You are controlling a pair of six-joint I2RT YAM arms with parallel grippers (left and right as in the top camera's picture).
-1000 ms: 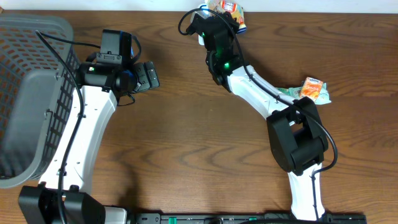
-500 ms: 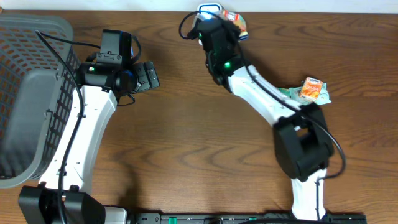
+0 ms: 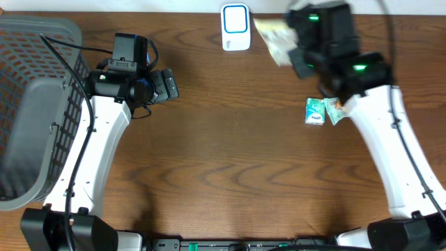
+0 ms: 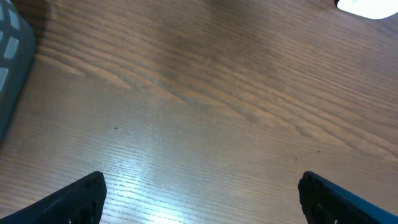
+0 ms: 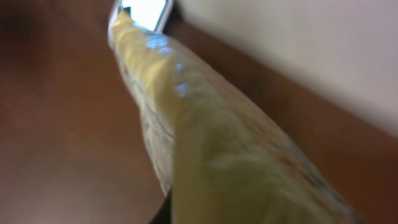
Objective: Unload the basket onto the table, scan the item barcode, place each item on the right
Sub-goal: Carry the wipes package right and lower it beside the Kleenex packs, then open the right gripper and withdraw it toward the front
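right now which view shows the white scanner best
Overhead: the scanner sits whole at the far edge of the table. The right wrist view catches only a blurred piece of it behind the packet; the left wrist view shows just a white corner, top right.

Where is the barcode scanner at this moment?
In the overhead view, the scanner sits at the table's far edge near the middle, just left of the pale packet; the right wrist view catches it at top left.

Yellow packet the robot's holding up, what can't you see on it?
Yellow packet: barcode and print, right wrist view, smeared by motion blur.
Same packet, overhead: too blurred and small to read.
Green packet, overhead: label too small.
Basket, overhead: cut off by left edge.
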